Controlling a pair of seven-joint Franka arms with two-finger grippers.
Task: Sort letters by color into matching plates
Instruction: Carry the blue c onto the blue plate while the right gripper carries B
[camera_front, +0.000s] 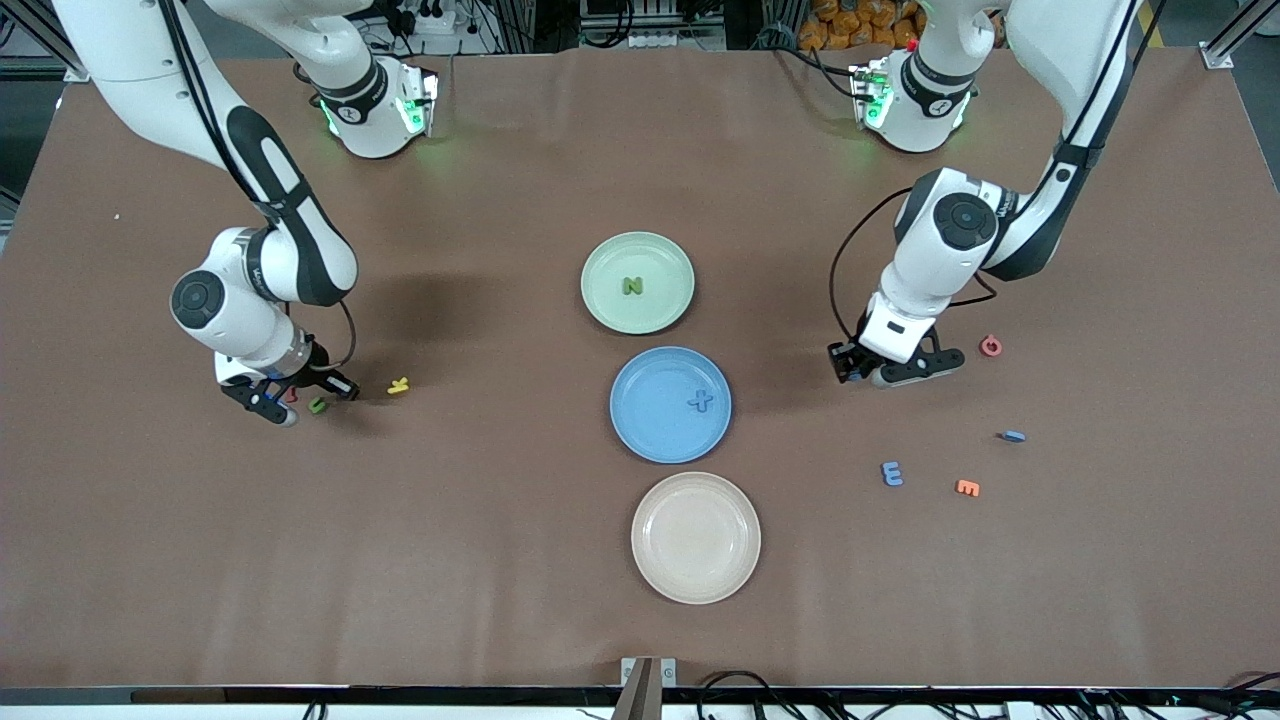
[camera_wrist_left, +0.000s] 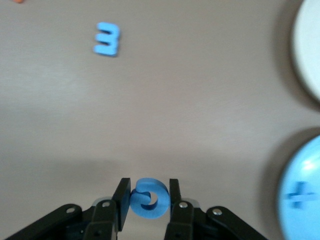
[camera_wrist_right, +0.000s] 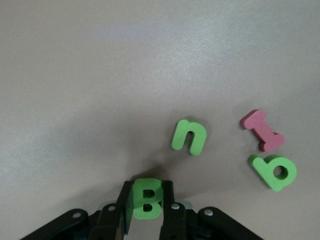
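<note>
1. The left gripper (camera_wrist_left: 147, 197) was clamped on a round blue letter (camera_wrist_left: 148, 199), one finger (camera_wrist_left: 121, 197) on each side. In the front view this gripper (camera_front: 862, 372) was lifted above the table (camera_front: 500, 560), toward the left arm's end and beside the blue plate (camera_front: 650, 420).
2. The right gripper (camera_wrist_right: 147, 200) was clamped on a green letter B (camera_wrist_right: 147, 203). In the front view this gripper (camera_front: 285, 405) was low at the right arm's end of the table; whether the B was touching the surface could not be told.
3. Near the right gripper lay a green letter n (camera_wrist_right: 189, 136), a green letter b (camera_wrist_right: 274, 171) and a dark red letter I (camera_wrist_right: 263, 131). The I lay just beside the b.
4. A yellow letter (camera_front: 398, 385) lay close by, toward the plates.
5. The green plate (camera_front: 600, 300) held a green N (camera_front: 632, 286).
6. The blue plate, nearer the front camera, held a blue plus-shaped letter (camera_front: 701, 401).
7. The cream plate (camera_front: 660, 560), nearest the camera, held nothing.
8. At the left arm's end lay a blue E (camera_front: 891, 473), an orange E (camera_front: 967, 488), a second small blue letter (camera_front: 1013, 436) and a red round letter (camera_front: 990, 346).
</note>
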